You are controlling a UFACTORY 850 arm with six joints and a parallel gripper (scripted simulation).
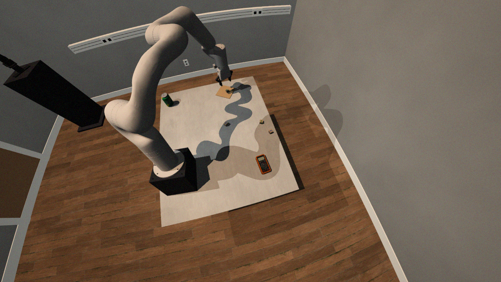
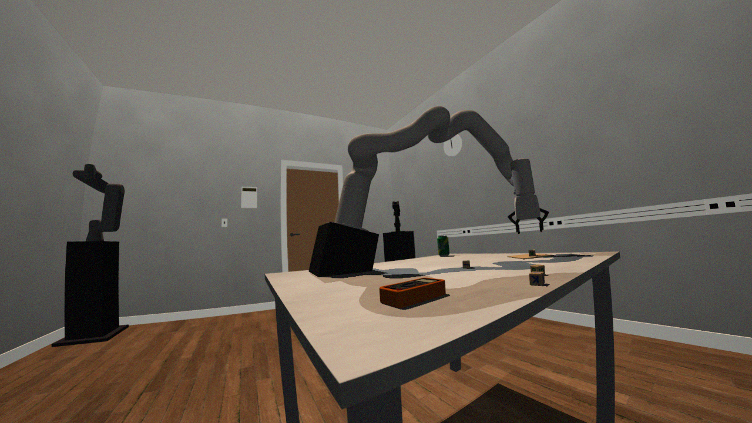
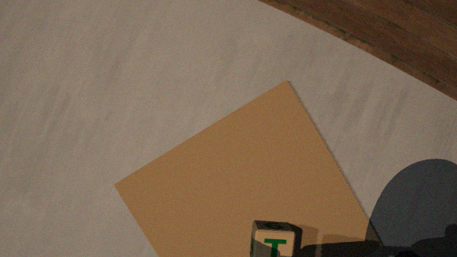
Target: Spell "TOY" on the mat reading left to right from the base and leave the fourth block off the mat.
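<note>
The tan mat (image 1: 225, 91) lies at the far end of the table; it also shows in the wrist view (image 3: 246, 178) and low in the exterior view (image 2: 528, 256). A block with a green T on its top (image 3: 274, 243) (image 2: 531, 252) stands on the mat near its middle. My gripper (image 1: 223, 80) (image 2: 527, 224) hangs open and empty well above that block. Three other blocks rest off the mat: one mid-table (image 1: 227, 124) (image 2: 466, 264) and two near the right edge (image 1: 261, 121) (image 1: 270, 131), one showing a blue X (image 2: 536, 279).
A green can (image 1: 166, 99) (image 2: 443, 245) stands at the far left of the table. An orange multimeter (image 1: 263, 163) (image 2: 412, 291) lies nearer the front. The arm's black base (image 1: 175, 171) sits at the table's left side. Table edges lie close to the mat.
</note>
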